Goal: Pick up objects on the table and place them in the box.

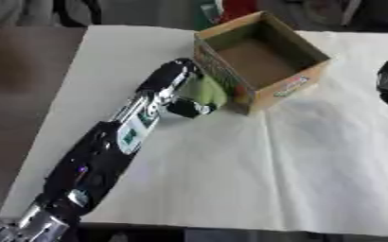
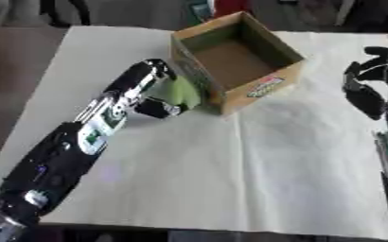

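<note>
An open cardboard box [image 1: 300, 81] stands at the far middle of the white-covered table, its inside brown and bare as far as I can see. My left hand [image 1: 177, 87] reaches up beside the box's left wall, fingers and thumb curled round a pale green object [image 1: 207, 90] that sits right against the box. My right hand [image 2: 369, 85] hovers at the right edge of the table, fingers relaxed and holding nothing.
The white cloth [image 1: 255, 170] covers most of the table and lies bare in front of the box. A brown strip of bare table top runs along the left. Dark, red and green shapes [image 1: 218, 9] stand behind the far edge.
</note>
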